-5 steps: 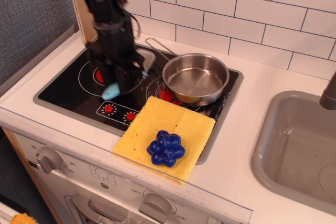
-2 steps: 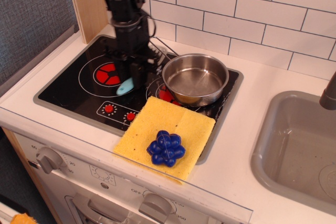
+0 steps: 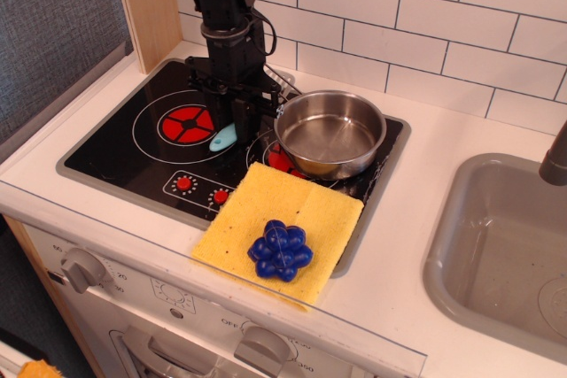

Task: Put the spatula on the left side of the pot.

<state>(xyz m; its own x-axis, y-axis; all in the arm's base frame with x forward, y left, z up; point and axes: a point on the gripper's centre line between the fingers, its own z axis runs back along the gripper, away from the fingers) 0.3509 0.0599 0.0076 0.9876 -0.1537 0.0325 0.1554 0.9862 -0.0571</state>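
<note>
The pot point(image 3: 330, 132) is a shiny shallow steel pan on the right burner of the black stovetop point(image 3: 124, 143), with its thin wire handle pointing back left. My black gripper point(image 3: 241, 112) stands just left of the pot, low over the stovetop, shut on the spatula. Only the spatula's light blue handle end point(image 3: 223, 138) shows below the fingers, close to the stovetop between the red left burner and the pot. The grey slotted head is partly hidden by the gripper.
A yellow sponge cloth point(image 3: 282, 226) with a blue grape cluster point(image 3: 281, 250) lies in front of the pot. A grey sink basin point(image 3: 500, 254) is at the right. A wooden panel point(image 3: 152, 15) and white tiled wall stand behind the stove.
My gripper has moved right and toward the back with the spatula, from over the left burner to just beside the pot's left rim. Pot, sponge and grapes have not moved.
</note>
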